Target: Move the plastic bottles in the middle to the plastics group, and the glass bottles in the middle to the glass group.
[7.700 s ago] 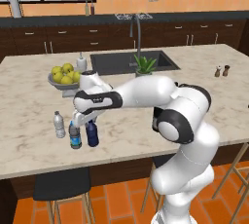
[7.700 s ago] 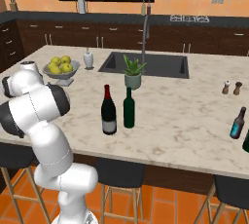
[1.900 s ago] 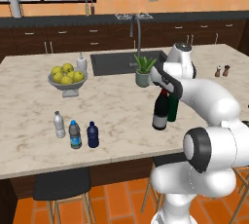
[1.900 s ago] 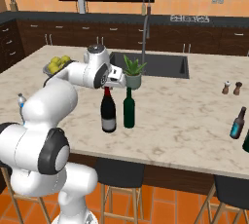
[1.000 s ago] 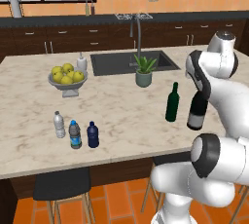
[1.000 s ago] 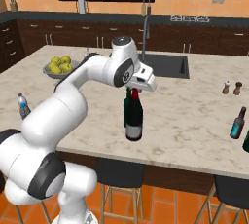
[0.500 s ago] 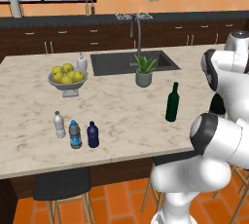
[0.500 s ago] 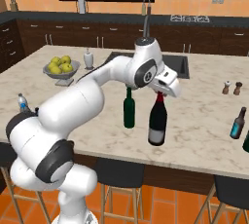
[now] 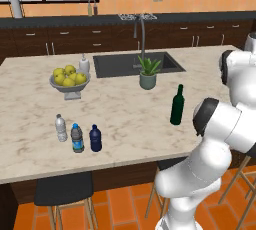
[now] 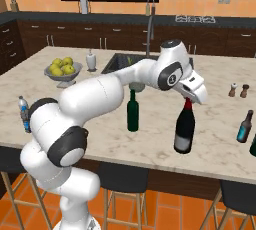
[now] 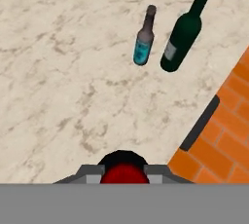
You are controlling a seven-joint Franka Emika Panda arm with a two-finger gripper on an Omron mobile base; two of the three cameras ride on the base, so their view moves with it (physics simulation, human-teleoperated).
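Note:
In the right base view my gripper (image 10: 189, 99) is shut on the reddish neck of the near-black wine bottle (image 10: 184, 129), which hangs upright over the counter to the right of the plain green wine bottle (image 10: 132, 111). The hand view looks down on the held bottle's red top (image 11: 123, 174) between the fingertips. Beyond it stands the glass group: a small brown bottle with a blue label (image 11: 144, 38) and a dark green wine bottle (image 11: 185, 30). At the counter's left the navy bottle (image 9: 95, 138) stands beside the grey bottle (image 9: 76, 138) and the clear bottle (image 9: 60, 127).
A bowl of yellow fruit (image 9: 69, 79) and a potted plant (image 9: 147, 73) stand near the sink (image 9: 135, 64). Salt and pepper shakers (image 10: 238, 90) sit at the back right. The counter's front edge (image 11: 194, 125) runs close beside the glass group, with orange floor tiles below.
The arm has swung right with the near-black bottle, away from the green bottle and closer to the glass group. The held bottle has left the left base view.

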